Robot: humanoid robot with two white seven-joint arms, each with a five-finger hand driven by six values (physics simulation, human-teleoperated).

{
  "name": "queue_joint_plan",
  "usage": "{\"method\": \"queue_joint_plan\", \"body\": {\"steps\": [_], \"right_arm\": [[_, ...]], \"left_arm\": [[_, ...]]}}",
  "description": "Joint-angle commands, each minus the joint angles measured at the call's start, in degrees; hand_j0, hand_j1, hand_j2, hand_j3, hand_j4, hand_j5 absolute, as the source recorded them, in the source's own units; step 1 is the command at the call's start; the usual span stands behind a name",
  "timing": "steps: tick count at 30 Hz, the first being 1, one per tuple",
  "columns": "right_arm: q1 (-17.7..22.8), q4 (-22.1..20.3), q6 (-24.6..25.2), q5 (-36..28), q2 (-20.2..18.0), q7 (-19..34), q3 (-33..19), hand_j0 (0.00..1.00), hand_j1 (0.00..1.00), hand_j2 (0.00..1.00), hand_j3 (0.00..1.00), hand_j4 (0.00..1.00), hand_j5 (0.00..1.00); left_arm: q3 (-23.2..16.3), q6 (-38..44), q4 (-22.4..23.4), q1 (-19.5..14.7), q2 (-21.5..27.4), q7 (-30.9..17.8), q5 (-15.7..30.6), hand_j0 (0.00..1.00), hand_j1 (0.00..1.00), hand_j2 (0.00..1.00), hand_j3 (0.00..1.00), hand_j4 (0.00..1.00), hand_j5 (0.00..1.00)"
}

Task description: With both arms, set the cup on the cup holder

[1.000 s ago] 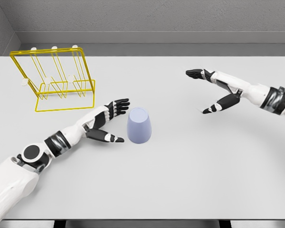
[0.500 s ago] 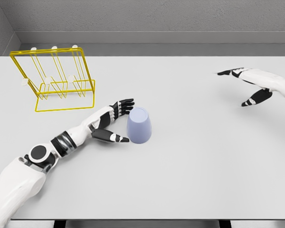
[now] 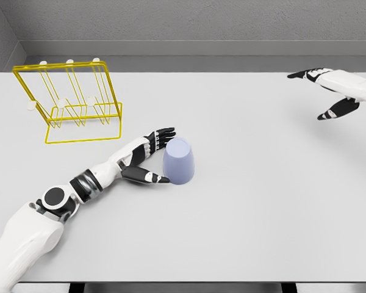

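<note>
From the head view we look down on a wide, matte pale-grey table (image 3: 244, 220) whose far edge meets a grey textured wall (image 3: 189, 21), with a second grey wall closing the room at the left. Near the table's far left corner stands the yellow wire cup holder (image 3: 70, 101), an open frame with upright prongs tipped in white, its base flat on the surface.

Left of the table's middle we see the pale lavender plastic cup (image 3: 179, 161), mouth down and upright, well apart from the holder, with bare table between them.

Our left hand (image 3: 147, 160) reaches in from the lower left corner, fingers spread wide around the cup's left side: the dark fingertips are at its upper rim and the thumb at its base, though we cannot tell whether they touch.

Our right hand (image 3: 333, 91) hovers at the far right edge, fingers extended and apart, holding nothing.
</note>
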Motion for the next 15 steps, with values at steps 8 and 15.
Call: {"method": "queue_joint_plan", "body": {"steps": [8, 15], "right_arm": [[0.3, 0.3, 0.1, -0.4, 0.0, 0.0, -0.2, 1.0, 1.0, 1.0, 1.0, 1.0, 1.0], [0.3, 0.4, 0.1, -0.4, 0.2, 0.0, -0.2, 1.0, 1.0, 1.0, 1.0, 1.0, 1.0]], "left_arm": [[-0.1, 0.0, 0.1, -0.4, -1.7, 0.0, -0.2, 1.0, 1.0, 1.0, 1.0, 1.0, 1.0], [-0.1, 0.0, 0.2, -0.4, -2.2, 0.0, -0.4, 1.0, 1.0, 1.0, 1.0, 1.0, 1.0]]}}
